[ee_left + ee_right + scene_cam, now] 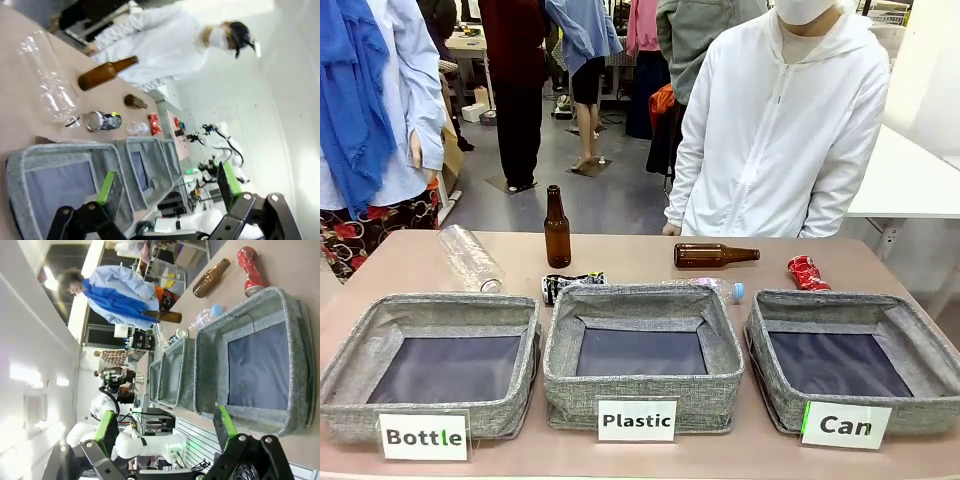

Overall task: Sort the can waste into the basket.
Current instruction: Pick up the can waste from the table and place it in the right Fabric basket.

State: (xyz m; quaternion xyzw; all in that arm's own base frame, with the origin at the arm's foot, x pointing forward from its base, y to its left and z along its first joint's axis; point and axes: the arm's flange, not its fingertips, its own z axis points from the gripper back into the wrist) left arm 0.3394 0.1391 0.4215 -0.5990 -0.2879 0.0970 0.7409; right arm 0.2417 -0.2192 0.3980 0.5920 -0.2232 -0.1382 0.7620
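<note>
Can waste (807, 272): count 2, both crushed, both lying on the table (640, 255). Red can (807, 272) sits right of centre, just behind the far rim of the basket (910, 345). Dark can (572, 284) sits left of centre, just behind the far left corner of the middle basket (642, 295); its print is too small to read.

Baskets: count 3, grey fabric with dark floors, in a row across the lower frame. White labels read "Bottle" (424, 437), "Plastic" (637, 421) and "Can" (846, 425), the last with a green edge.

Brown glass bottles: count 2, one upright bottle (557, 229) and one lying bottle (712, 255). Clear plastic bottles: count 2, a large crumpled bottle (470, 258) at left and a small blue-capped bottle (720, 288) behind the middle basket.

My left pincer (167, 182): spread wide, nothing between the green pads. My right pincer (166, 425): spread wide too, holding nothing.

A person in a white jacket (780, 130) stands at the top right.
</note>
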